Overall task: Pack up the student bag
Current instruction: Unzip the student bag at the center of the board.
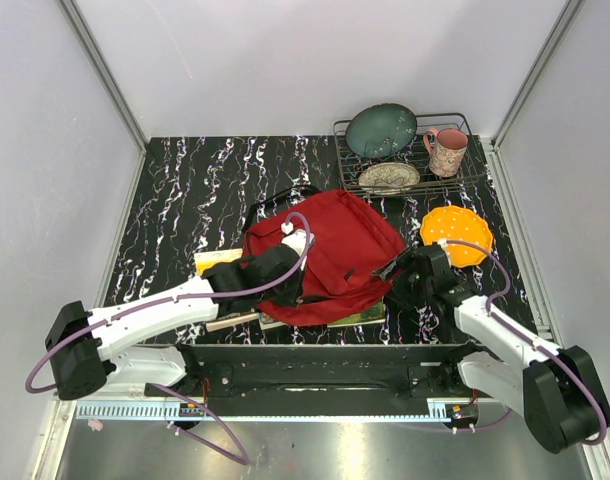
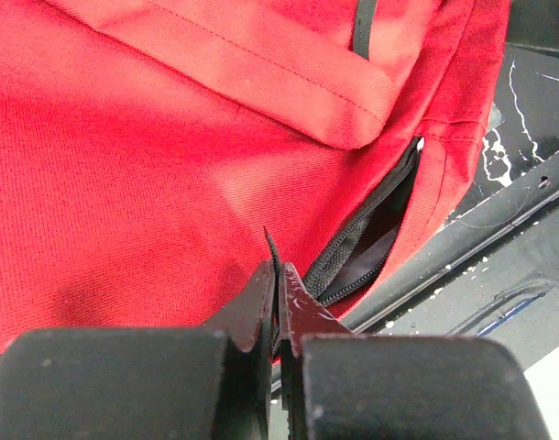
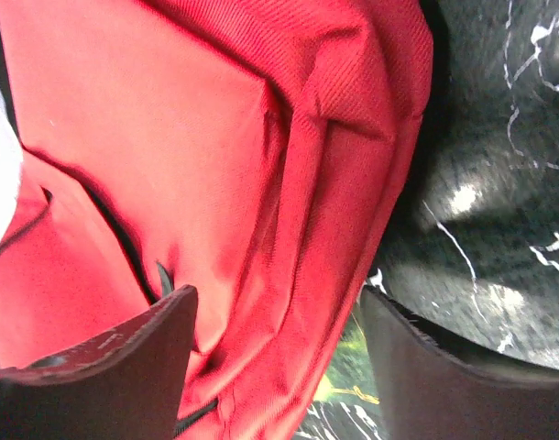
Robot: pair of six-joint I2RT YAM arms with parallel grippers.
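The student bag (image 1: 330, 250) is a red fabric backpack lying flat in the middle of the table. My left gripper (image 2: 279, 275) is at its near edge, shut on a thin black tab (image 2: 271, 246) that sticks up between the tips. Just right of it a zip (image 2: 353, 252) gapes on dark lining. In the top view the left gripper (image 1: 290, 290) is largely hidden by its wrist. My right gripper (image 3: 279, 353) stands open at the bag's right edge (image 1: 390, 270), with a fold of red fabric (image 3: 289, 275) between its fingers (image 3: 105, 367), unpinched.
Flat books lie under the bag, a yellow one (image 1: 217, 260) showing at the left and a green one (image 1: 363, 315) at the front. An orange plate (image 1: 456, 235) sits at the right. The wire rack (image 1: 465, 180) behind holds a teal plate (image 1: 381, 130), a patterned plate (image 1: 389, 178) and a pink mug (image 1: 446, 150).
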